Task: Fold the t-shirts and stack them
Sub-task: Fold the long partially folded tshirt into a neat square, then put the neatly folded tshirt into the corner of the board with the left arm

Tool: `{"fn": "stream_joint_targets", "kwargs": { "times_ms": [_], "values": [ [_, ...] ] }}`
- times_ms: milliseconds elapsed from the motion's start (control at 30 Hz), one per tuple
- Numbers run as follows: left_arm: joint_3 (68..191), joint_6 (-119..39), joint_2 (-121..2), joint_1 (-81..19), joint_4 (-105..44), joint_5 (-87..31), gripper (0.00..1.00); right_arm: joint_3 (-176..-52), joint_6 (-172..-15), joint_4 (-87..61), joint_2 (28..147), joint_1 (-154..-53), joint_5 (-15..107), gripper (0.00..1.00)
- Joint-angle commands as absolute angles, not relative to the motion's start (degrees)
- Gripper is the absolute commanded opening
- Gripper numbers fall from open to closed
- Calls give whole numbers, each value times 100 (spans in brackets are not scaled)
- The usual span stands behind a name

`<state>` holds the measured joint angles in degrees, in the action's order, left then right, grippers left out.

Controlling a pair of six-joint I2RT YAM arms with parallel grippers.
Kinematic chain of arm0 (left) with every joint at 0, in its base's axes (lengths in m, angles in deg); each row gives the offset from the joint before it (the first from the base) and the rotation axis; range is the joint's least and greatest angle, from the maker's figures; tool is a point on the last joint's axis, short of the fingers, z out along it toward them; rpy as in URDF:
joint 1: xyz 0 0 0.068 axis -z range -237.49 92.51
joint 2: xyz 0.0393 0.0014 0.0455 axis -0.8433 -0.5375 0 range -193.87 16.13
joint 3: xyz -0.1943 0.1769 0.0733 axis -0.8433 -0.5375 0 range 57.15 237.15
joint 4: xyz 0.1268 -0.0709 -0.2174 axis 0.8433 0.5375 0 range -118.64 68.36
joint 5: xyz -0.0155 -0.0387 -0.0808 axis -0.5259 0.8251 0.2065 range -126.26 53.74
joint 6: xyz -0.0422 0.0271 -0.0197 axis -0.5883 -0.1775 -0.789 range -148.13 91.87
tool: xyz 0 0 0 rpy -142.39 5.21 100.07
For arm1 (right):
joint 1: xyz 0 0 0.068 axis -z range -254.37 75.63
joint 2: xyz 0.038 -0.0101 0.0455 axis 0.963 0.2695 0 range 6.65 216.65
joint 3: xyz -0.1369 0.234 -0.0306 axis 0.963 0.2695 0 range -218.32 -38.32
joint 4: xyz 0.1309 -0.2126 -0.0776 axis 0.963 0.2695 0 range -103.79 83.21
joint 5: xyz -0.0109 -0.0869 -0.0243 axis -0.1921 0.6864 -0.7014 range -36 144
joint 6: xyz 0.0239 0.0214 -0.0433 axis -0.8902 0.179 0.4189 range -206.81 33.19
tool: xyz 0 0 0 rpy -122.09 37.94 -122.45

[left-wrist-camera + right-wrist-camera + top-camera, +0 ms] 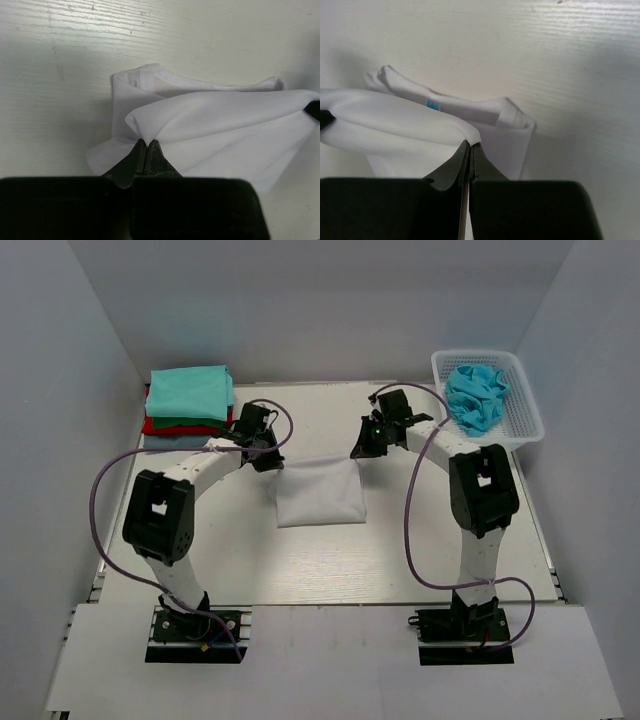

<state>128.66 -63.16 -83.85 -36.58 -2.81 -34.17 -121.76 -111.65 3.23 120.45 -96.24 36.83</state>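
Note:
A white t-shirt (318,495) lies partly folded in the middle of the table, its far edge lifted and stretched between both grippers. My left gripper (268,460) pinches the far left corner; in the left wrist view the gripper (146,141) is shut on a peak of the white t-shirt (215,125). My right gripper (358,452) holds the far right corner; in the right wrist view the gripper (470,143) is shut on the white t-shirt (395,125), and the collar with a small blue label (433,104) lies below. A teal t-shirt (190,390) tops a folded stack over a red t-shirt (160,426) at the back left.
A white lattice basket (530,405) stands at the back right with a crumpled light blue t-shirt (475,395) inside. Purple cables loop beside both arms. White walls enclose the table on three sides.

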Motion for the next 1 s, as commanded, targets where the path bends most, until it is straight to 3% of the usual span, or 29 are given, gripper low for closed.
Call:
{"fn": "stream_joint_targets", "kwargs": {
  "times_ms": [0,133,167,200,233,267,300,333,367,667,967],
  "values": [
    [13123,-6434,-8861,-3736,-403,-3644,0,-12665,-11132,274,12354,-9590,4018,0],
    [13789,-6496,-9424,-3736,-237,-4020,4,-13130,-11238,440,12854,-9599,4265,8],
    [13940,-6496,-9522,-3736,-71,-4022,17,-13384,-11238,476,12977,-9599,4310,12],
    [14072,-6496,-9601,-3788,1,-4022,64,-13464,-11247,528,13022,-9590,4310,18],
    [14300,-6444,-9654,-3789,62,-4022,93,-13570,-11247,537,13066,-9590,4154,32],
    [14363,-6443,-9655,-3789,124,-4022,100,-13606,-11221,564,13041,-9607,4126,36],
    [14363,-6443,-9655,-3789,177,-3952,100,-13615,-11186,555,13014,-9616,4082,45],
    [14363,-6443,-9594,-3789,177,-3951,100,-13580,-11168,538,12909,-9616,4047,64],
    [14294,-6443,-9523,-3789,177,-3899,100,-13562,-11151,537,12778,-9634,4038,90],
    [13345,-6716,-8671,-3604,134,-3505,100,-12368,-11300,256,11328,-9608,4274,90],
    [13142,-6935,-9083,-3385,195,-3266,100,-11471,-11265,353,10667,-9599,4433,90]
  ]
}}
